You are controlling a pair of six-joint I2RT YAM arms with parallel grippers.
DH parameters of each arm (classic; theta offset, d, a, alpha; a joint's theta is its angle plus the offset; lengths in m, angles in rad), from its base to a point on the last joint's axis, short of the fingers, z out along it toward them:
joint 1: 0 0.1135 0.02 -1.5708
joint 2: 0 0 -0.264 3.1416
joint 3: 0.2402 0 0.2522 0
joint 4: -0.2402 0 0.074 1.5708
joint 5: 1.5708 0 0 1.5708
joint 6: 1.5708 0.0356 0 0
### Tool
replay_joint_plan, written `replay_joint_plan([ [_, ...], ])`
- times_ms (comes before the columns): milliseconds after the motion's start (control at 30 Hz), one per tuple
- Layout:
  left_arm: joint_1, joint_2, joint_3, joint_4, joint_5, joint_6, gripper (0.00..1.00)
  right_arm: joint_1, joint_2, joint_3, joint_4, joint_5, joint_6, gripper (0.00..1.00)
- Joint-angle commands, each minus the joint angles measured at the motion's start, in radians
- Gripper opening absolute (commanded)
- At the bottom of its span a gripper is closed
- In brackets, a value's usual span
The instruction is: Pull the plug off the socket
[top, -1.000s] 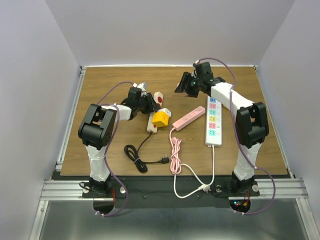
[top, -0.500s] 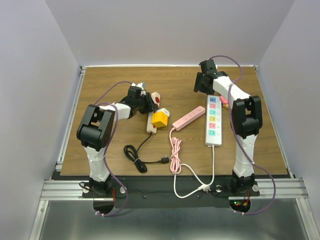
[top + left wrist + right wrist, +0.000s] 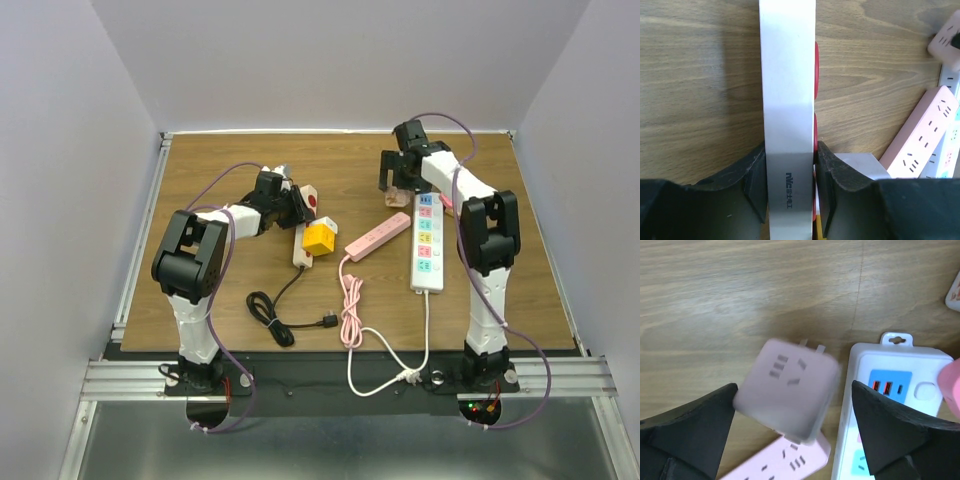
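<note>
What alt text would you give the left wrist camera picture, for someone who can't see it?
Two black fingers grip a long white power strip, red along its right side, that runs up the middle of the frame over a wooden table. A pink power strip lies at an angle at the lower right.

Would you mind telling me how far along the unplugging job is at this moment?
Done, it seems: a pink cube plug is free, prongs showing, inside the open right claw. In hand: the left claw clamps the white strip. Left: the yellow plug appears seated on that strip.
</note>
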Motion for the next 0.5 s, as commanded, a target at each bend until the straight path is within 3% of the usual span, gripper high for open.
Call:
replay_joint_plan([
  [0,0.012,-0.045,-0.001,-0.086,-0.020,0.010,0.00,0.013,-0.154,0.036,-0.002,-0.112,0.009,1.00],
  [100,0.014,-0.046,-0.012,-0.067,-0.006,-0.008,0.00,0.019,-0.216,-0.007,0.000,-0.195,0.037,1.00],
  [300,0.026,-0.066,-0.056,0.006,0.018,-0.062,0.00,0.106,-0.329,-0.226,0.122,-0.626,0.109,1.00],
  [467,0.038,-0.081,-0.066,0.037,0.035,-0.097,0.00,0.186,-0.375,-0.413,0.284,-0.729,0.242,1.00],
])
